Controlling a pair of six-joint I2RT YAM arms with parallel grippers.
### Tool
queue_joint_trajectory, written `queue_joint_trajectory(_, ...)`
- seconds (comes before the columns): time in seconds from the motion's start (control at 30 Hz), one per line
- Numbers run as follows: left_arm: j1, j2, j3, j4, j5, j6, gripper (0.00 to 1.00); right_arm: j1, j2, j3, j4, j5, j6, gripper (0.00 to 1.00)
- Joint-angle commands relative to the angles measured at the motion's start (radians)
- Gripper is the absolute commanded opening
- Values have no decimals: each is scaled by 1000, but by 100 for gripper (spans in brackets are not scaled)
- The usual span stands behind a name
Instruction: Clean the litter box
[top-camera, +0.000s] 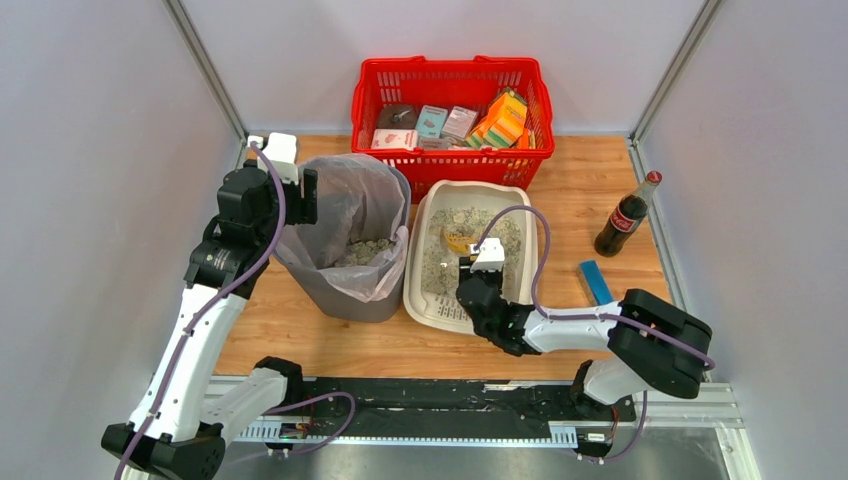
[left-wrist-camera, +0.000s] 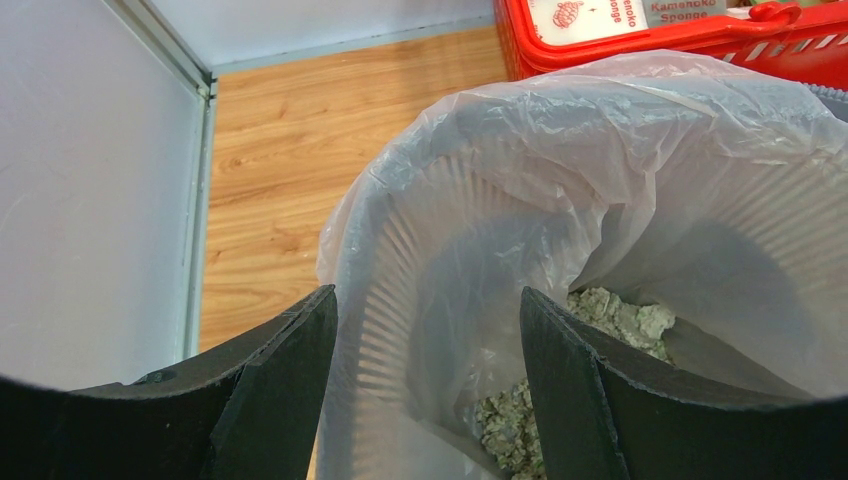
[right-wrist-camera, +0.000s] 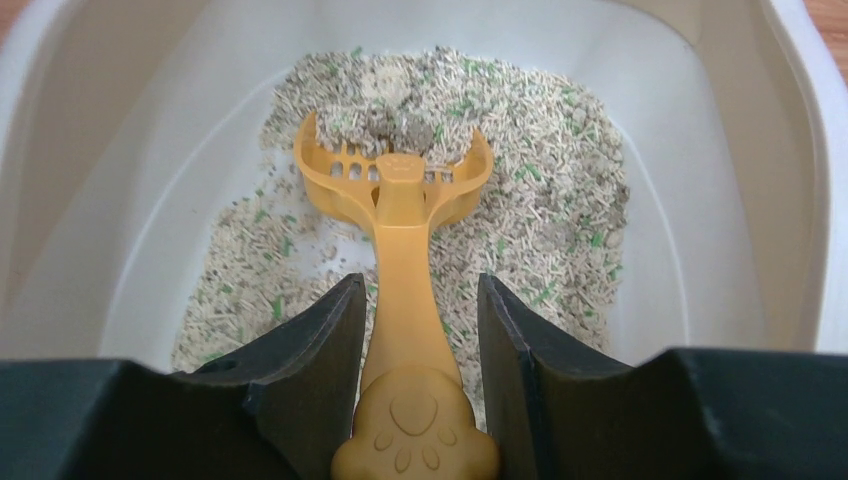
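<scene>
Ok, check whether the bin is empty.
No, grey litter clumps lie at the bottom of the bagged bin.

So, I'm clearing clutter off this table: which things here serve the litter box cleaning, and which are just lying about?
For the job: litter box, scoop, lined bin.
Lying about: red basket, cola bottle, blue block.

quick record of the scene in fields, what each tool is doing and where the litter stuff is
left tool: open, at the bin rim
right tool: shut on scoop handle
scoop: head in the litter, clump at its front
litter box: beside the bin, litter inside
bin: bagged, some litter inside
</scene>
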Motion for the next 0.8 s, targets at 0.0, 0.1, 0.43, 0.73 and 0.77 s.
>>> queue_joint_trajectory(0.0, -2, 3, -1, 29, 10, 2, 75, -6, -1, 53, -191, 56, 131, 0)
queue_joint_trajectory(0.1, 0, 3, -1, 29, 10, 2, 75, -50, 30, 104, -349, -22, 223, 0)
queue_joint_trajectory(0.43, -2, 1, -4, 30, 13, 0, 75, -130, 73, 177, -492, -138, 266, 21)
queue_joint_trajectory(0.73, -3, 0, -4, 32, 16, 0, 75, -152, 55, 283, -627, -216, 234, 71)
queue_joint_trajectory(0.77, -2, -2, -3, 32, 16, 2, 75, -159, 58, 300, -639, -240, 229, 74)
